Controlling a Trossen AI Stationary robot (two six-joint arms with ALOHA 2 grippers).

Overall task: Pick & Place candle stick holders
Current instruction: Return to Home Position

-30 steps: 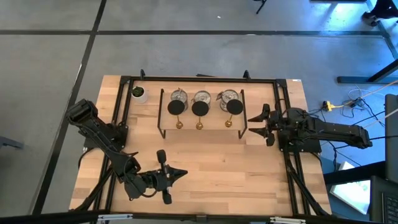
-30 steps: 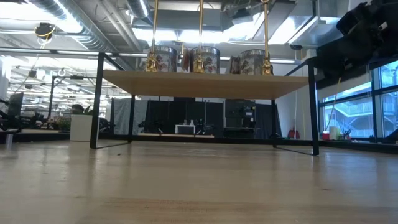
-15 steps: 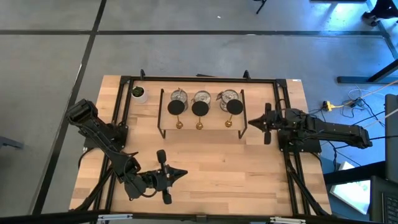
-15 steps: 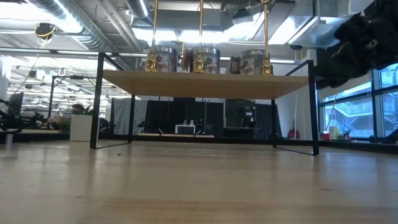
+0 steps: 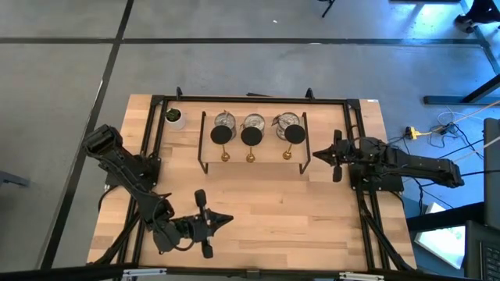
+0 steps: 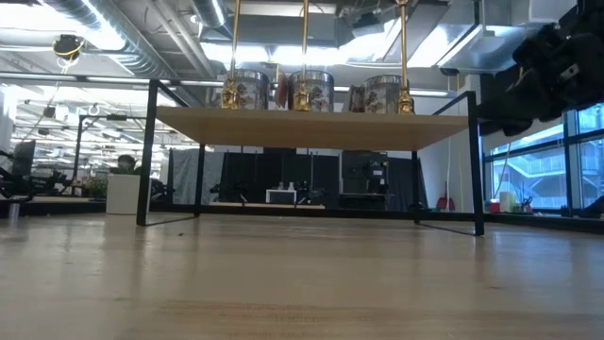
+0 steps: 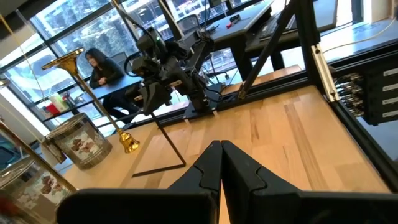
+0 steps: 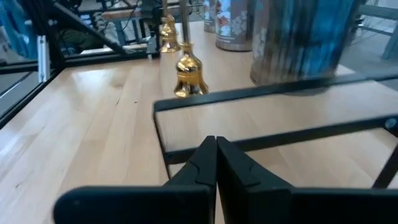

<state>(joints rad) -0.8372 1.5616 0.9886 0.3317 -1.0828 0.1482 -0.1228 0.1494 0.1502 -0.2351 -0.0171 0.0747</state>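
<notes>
Three gold candle stick holders (image 5: 251, 147) stand upright by their bell-shaped feet on the black-framed rack (image 5: 205, 160) at the table's far middle. Seen from above, their disc tops look dark. Behind them stand three squat silvery cups (image 5: 254, 122). The low view shows stems and cups (image 6: 312, 91) on the rack's wooden top. My right gripper (image 5: 314, 154) is shut on nothing, just right of the rack; its tips (image 8: 216, 142) point at the nearest gold foot (image 8: 188, 74). My left gripper (image 5: 226, 220) is shut and bare (image 7: 221, 146) over the near left of the table.
A small white pot with a green plant (image 5: 174, 118) stands at the far left of the table. Black frame rails (image 5: 153, 133) run along both sides and the far edge. Bare wood (image 5: 273, 203) lies between the rack and the near edge.
My right gripper has shut on nothing beside the rack's right end and has tipped a little downward. My left arm has kept still, and the holders have not moved.
</notes>
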